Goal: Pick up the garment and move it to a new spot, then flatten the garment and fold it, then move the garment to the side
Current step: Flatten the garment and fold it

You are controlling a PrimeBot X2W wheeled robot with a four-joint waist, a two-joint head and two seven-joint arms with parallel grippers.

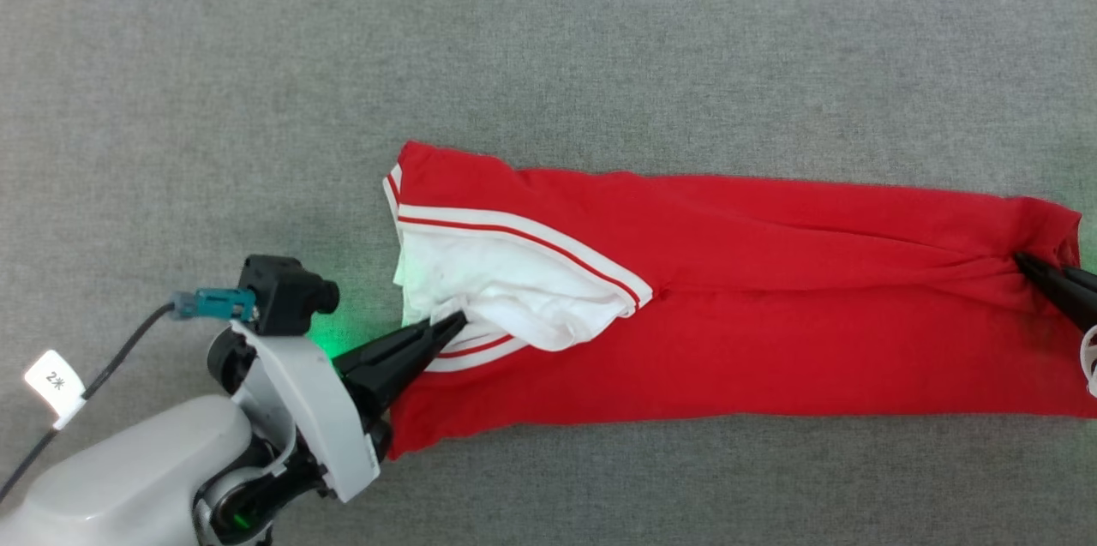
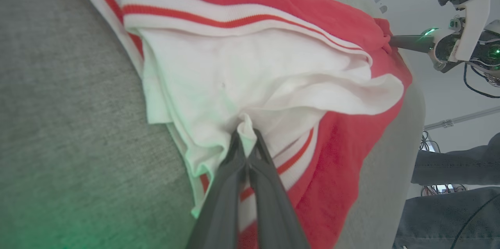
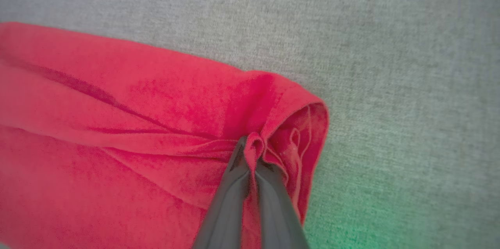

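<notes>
The garment (image 1: 754,306), red with a white sleeve and striped trim, lies folded into a long band across the grey surface. My left gripper (image 1: 456,323) is shut on the white sleeve at the band's left end; in the left wrist view a tuft of white cloth (image 2: 245,129) sticks out between its tips (image 2: 245,143). My right gripper (image 1: 1024,261) is shut on a pinch of red fabric at the right end, with the bunched hem (image 3: 254,143) showing at its tips (image 3: 250,151). The chest letters are hidden.
Grey fabric surface (image 1: 548,40) stretches all around the garment. In the left wrist view the right arm (image 2: 457,42) shows at the far end, and a person's dark-trousered legs (image 2: 453,186) stand beyond the surface's edge.
</notes>
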